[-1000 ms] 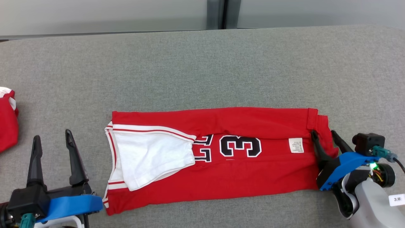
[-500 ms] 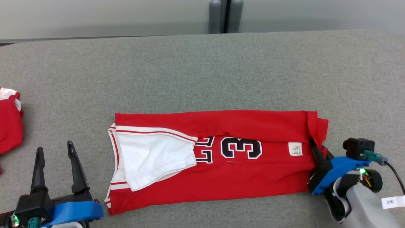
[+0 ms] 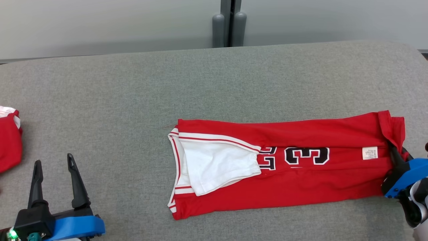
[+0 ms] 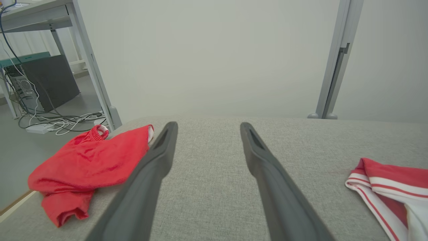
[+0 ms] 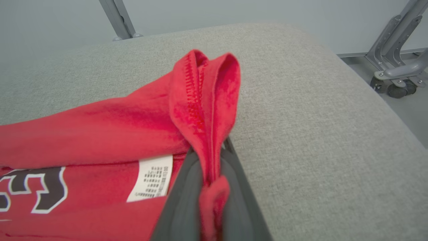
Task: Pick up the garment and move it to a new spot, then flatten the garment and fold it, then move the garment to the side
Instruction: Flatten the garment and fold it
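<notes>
Right gripper (image 5: 210, 157) pinching jersey (image 3: 301, 182) hem, jersey body to its left. Left gripper (image 3: 53, 160) spread, empty; red cloth (image 4: 85, 159), maybe shorts, left of it.

Beyond the fingers of our left gripper (image 4: 208, 126) the table (image 4: 207, 194) lay open. A second red garment (image 4: 83, 157) blocked their left; the jersey (image 4: 384, 177) bounded their right, well apart.

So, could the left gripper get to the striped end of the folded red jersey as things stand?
Probably yes. The left gripper is open and holds nothing, and bare grey table lies between it and the striped end of the jersey. The right gripper is clamped on the far end.
</notes>
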Motion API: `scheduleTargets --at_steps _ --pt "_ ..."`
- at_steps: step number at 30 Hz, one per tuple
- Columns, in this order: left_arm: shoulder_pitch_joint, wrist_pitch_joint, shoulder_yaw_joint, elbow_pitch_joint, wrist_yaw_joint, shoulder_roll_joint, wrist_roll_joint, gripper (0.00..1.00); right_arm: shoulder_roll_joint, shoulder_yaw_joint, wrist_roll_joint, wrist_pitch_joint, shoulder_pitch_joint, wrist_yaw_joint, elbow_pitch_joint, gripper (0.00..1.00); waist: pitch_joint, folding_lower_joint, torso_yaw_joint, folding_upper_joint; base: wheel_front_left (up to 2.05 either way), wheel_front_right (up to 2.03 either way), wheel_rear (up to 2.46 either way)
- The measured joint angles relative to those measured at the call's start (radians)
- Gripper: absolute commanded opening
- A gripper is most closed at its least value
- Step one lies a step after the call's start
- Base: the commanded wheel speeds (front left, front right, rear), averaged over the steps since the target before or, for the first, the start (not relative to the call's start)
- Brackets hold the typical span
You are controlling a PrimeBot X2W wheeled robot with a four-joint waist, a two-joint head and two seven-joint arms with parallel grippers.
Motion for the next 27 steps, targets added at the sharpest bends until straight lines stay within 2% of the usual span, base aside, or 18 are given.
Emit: scheduleTargets --at_steps 4,20,27 --pt "0.004 0.0 0.01 0.0 -0.007 -0.005 0.004 1.0 0.007 0.009 -0.007 0.013 0.0 0.0 -0.04 0.0 -0.005 0.0 -0.006 0.0 0.0 0.0 0.0" --pt "0.014 0.0 0.019 0.017 -0.016 -0.025 0.014 1.0 0.192 0.217 -0.01 0.153 0.073 0.0 -0.419 0.0 -0.006 0.0 -0.012 0.0 0.0 0.0 0.0" --pt "-0.004 0.0 0.007 0.032 -0.025 -0.029 0.014 1.0 0.275 0.318 -0.028 0.185 0.053 0.0 -0.463 0.0 -0.004 0.0 0.008 0.0 0.0 0.0 0.0"
